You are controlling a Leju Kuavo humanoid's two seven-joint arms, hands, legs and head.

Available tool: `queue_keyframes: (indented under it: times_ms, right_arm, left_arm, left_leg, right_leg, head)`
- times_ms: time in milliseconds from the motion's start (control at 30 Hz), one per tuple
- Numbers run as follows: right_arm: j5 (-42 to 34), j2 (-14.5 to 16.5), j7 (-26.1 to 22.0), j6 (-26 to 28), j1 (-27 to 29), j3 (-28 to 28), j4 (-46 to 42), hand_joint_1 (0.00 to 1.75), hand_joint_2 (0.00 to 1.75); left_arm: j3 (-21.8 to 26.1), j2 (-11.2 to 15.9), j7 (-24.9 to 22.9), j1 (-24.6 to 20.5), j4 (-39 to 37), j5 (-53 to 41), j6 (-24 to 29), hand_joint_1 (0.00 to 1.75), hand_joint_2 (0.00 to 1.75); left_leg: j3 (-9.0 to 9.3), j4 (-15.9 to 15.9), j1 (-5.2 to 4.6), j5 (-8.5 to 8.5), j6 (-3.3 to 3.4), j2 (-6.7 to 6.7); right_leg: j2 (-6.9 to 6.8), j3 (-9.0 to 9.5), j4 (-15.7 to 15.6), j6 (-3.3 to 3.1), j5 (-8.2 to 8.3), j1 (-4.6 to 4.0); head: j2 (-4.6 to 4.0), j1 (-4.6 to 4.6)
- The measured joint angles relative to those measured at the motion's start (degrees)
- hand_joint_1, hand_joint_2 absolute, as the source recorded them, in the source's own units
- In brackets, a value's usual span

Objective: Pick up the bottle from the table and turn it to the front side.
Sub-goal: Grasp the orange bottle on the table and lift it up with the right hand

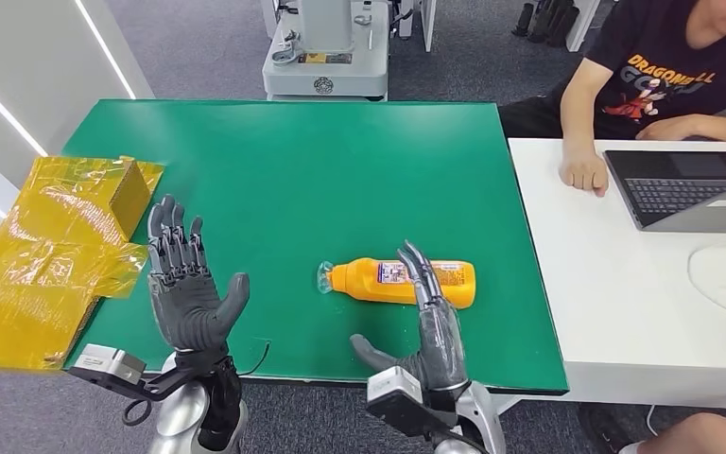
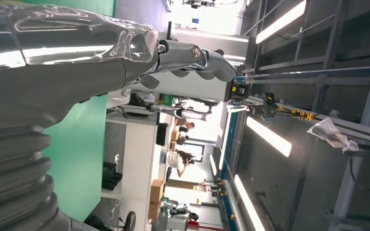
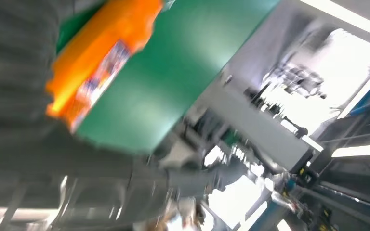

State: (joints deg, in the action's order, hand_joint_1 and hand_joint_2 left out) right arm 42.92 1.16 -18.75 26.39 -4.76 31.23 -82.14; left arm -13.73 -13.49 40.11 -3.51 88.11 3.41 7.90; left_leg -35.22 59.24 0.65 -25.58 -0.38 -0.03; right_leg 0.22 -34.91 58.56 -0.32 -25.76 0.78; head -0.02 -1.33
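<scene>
A: Table (image 1: 274, 180) with a green top is seen across the middle of the head view; a white desk (image 1: 614, 303) is butted against its right edge.

B: And on the desk?

A: A laptop (image 1: 685, 184) is set at the far right, and a person's hand (image 1: 584, 173) is rested just beside it.

B: What is found at the left?

A: A box wrapped in yellow film (image 1: 57, 251) is laid over the table's near left corner.

B: Where is the bottle located?

A: The orange bottle (image 1: 402, 282) is laid on its side at the near middle of the table, cap end pointed left, label turned up.

B: How are the hands held?

A: The right hand (image 1: 430, 326) is raised at the near side of the bottle, fingers spread, with fingertips (image 1: 423, 270) seen over the label; whether it is touched cannot be told. The left hand (image 1: 184, 284) is held up open near the box, fingers apart, nothing gripped.
</scene>
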Motion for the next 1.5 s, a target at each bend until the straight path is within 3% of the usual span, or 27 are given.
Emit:
queue_keyframes:
  times_ms: [100,233,400,567,833,1233,1500]
  right_arm:
    - [5.1,-4.2,2.5,-7.0,-3.9,-1.5,1.8,0.00,1.75]
    - [6.3,-10.0,1.9,-16.0,-11.4,-2.7,6.7,0.00,1.75]
    - [3.8,-15.7,-6.2,-27.8,-24.1,-1.8,16.2,0.00,1.75]
    - [1.6,-18.1,-10.2,-36.6,-35.0,0.6,25.1,0.00,1.75]
    - [-1.6,-16.0,-12.5,-44.8,-44.6,7.0,38.6,0.00,1.75]
    - [-5.8,-9.8,-14.4,-46.7,-45.0,12.3,51.5,0.00,1.75]
    - [-5.0,-8.6,-12.5,-45.1,-45.3,15.0,56.1,0.00,1.75]
  left_arm:
    - [0.0,0.0,0.0,0.3,0.5,0.0,-0.6,0.00,1.75]
    - [0.1,0.1,0.0,0.7,1.0,0.0,-1.2,0.00,1.75]
    - [0.2,0.1,0.0,0.8,1.4,0.7,-2.2,0.00,1.75]
    - [0.2,0.1,0.0,0.9,1.7,0.8,-2.6,0.00,1.75]
    - [0.2,0.1,0.0,0.9,1.9,0.8,-2.6,0.00,1.75]
    - [0.2,0.1,0.0,0.9,2.1,1.2,-2.8,0.00,1.75]
    - [0.2,0.1,0.0,0.9,2.1,1.6,-4.2,0.00,1.75]
  left_leg:
    - [-0.01,0.0,-0.01,0.02,0.03,-0.02]
    - [-0.04,0.1,-0.02,0.05,0.08,-0.03]
    - [-0.06,0.1,-0.03,0.14,0.13,-0.05]
    - [-0.07,0.1,-0.02,0.19,0.15,-0.07]
    - [-0.09,0.1,0.00,0.18,0.15,-0.09]
    - [-0.10,0.1,0.00,0.18,0.14,-0.09]
    - [-0.10,0.1,-0.01,0.18,0.14,-0.11]
  right_leg:
    - [-0.02,0.02,0.0,0.02,0.03,0.01]
    - [-0.02,0.02,0.0,0.04,0.09,0.02]
    - [-0.04,-0.01,0.0,0.02,0.20,0.06]
    - [-0.05,-0.02,0.0,0.02,0.20,0.05]
    - [-0.07,-0.02,0.0,0.02,0.19,0.00]
    - [-0.08,-0.03,0.0,0.02,0.19,0.00]
    - [-0.10,-0.03,0.0,0.02,0.19,0.00]
  head:
    - [0.00,0.01]
    - [0.00,0.01]
    - [0.00,-0.01]
    - [0.00,-0.01]
    - [0.00,-0.01]
    - [0.00,-0.01]
    - [0.00,0.00]
